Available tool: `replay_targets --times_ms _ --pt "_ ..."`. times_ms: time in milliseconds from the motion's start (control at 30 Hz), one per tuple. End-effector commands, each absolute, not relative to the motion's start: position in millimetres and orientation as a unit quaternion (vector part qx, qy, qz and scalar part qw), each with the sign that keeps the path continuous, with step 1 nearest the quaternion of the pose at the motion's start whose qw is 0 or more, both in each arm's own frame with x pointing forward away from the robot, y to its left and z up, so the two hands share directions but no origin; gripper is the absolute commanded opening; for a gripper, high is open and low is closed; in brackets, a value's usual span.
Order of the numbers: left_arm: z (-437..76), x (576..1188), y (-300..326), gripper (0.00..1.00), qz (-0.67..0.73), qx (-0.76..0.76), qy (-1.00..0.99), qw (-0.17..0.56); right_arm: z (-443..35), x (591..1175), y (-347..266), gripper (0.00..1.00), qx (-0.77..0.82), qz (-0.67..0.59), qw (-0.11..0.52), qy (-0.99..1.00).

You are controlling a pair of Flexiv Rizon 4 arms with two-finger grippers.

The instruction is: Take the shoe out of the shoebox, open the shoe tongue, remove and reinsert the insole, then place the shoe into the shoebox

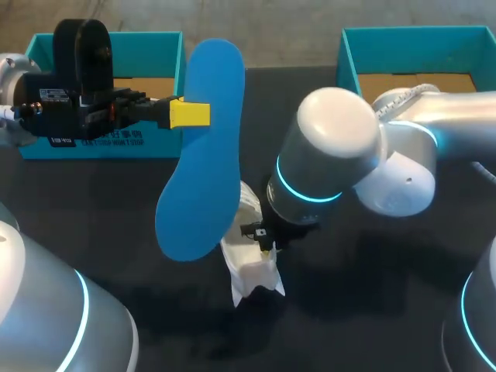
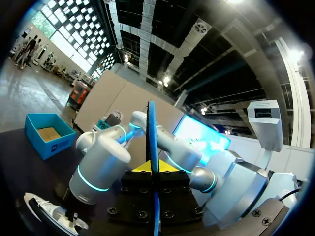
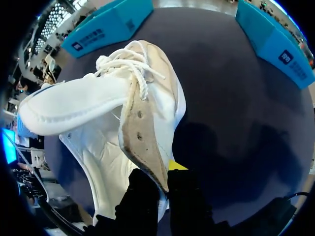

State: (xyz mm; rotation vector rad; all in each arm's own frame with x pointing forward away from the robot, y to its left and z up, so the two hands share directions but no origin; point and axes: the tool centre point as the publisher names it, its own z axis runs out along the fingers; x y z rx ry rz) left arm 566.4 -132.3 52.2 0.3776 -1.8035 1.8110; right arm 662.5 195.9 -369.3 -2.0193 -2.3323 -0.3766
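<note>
Left fingers (image 1: 190,114) clamped on the insole (image 1: 200,155) edge, holding it aloft beside the shoe (image 1: 252,271). Its long axis runs roughly up and down, broad end lowest. Right fingers (image 3: 177,165) pinch the shoe's eyelet flap, probably to shift it into place for reinsertion. Tongue (image 3: 74,105) folded out.

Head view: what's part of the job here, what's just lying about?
In use: insole, in left gripper; shoe, in right gripper.
Idle: left shoebox, right shoebox; one is presumably the shoe's, cannot tell which.
</note>
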Motion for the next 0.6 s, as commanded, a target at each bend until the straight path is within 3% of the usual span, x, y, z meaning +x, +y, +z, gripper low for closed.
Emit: replay_targets --times_ms 33,600 --pt "51.8 566.2 -132.4 0.00 0.674 0.140 -0.671 0.275 -371.8 653.8 190.5 0.00 -0.661 -0.131 0.014 -0.739" --pt "51.8 566.2 -132.4 0.00 0.674 0.140 -0.671 0.275 -375.6 655.0 175.4 0.00 -0.681 -0.147 0.017 -0.717"
